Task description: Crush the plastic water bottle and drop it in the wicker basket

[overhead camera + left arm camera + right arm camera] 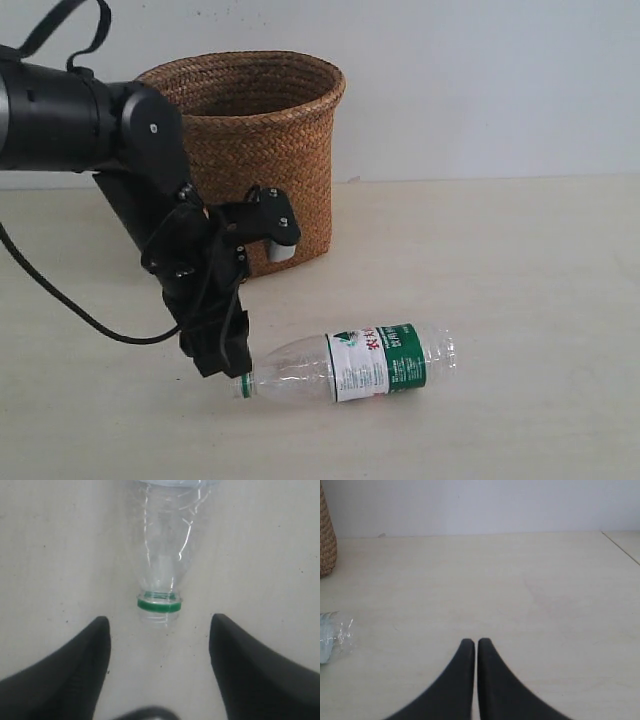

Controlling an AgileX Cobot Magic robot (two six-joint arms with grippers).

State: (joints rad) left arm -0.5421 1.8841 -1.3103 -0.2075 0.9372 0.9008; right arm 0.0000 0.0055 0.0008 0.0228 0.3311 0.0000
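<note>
While your left gripper (160, 625) stands released, the plastic water bottle (164, 555) lies just beyond its fingertips, seemingly uncrushed, outside the wicker basket (270, 140); right gripper (476, 642) clenched, empty.

Clear green-ringed plastic water bottle (380, 362) on its side, near upright brown wicker basket (262, 135).

The plastic water bottle (350, 365) was clear, green-ringed, with a white-and-green label. The wicker basket (270, 140) showed brown herringbone.
</note>
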